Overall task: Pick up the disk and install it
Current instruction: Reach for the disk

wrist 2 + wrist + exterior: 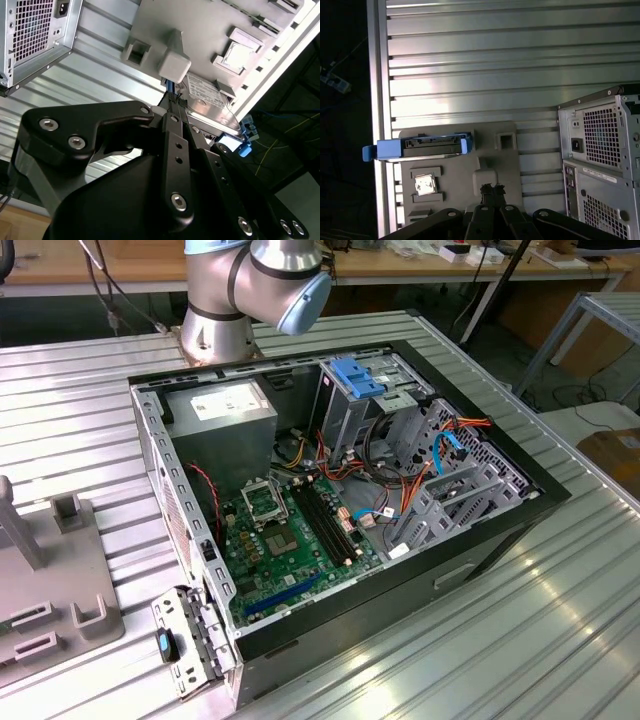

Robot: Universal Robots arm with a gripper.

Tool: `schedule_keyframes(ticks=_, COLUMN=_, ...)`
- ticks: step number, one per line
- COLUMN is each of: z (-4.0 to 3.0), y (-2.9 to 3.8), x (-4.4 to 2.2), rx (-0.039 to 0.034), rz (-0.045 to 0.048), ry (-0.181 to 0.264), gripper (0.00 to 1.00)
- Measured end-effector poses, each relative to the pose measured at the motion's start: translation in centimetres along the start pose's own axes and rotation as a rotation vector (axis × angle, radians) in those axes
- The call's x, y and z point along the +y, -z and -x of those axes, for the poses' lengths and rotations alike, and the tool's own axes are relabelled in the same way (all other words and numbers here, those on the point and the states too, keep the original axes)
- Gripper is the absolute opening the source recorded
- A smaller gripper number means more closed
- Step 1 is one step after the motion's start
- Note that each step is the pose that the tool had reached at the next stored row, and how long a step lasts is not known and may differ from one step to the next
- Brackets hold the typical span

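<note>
The disk (431,145) sits in a slot at one end of a grey holder plate (455,170), standing on its long edge with its blue rail wrapped round it. That end of the plate lies close to the edge of the ribbed metal worktop (470,75). In the second wrist view the disk's (205,92) white label faces the claw (170,102).

In the first wrist view the claw (491,190) hangs over the middle of the plate, beside a raised grey block and apart from the disk. Its black fingers are clenched together with nothing between them.

In the exterior view the open computer case (480,550) lies on its side on the worktop. Its green board is showing, along with loose cables and a drive cage (355,380) with a blue top. The arm's (250,280) base stands just behind the case, and the holder plate (60,590) lies toward the exterior view's left.
</note>
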State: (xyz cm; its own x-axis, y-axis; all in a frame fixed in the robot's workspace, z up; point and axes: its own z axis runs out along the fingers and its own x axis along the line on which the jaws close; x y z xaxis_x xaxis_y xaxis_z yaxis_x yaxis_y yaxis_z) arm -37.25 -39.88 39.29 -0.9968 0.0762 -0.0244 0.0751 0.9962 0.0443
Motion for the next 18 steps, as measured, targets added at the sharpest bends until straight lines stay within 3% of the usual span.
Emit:
schedule_keyframes(ticks=9, z=-0.39, y=0.01, x=-0.03, rx=-0.0001, rz=0.0000, ry=0.000, gripper=0.11)
schedule_keyframes(ticks=18, z=-1.26, y=0.03, x=-0.10, rx=-0.0001, rz=0.0000, ry=0.000, gripper=0.11)
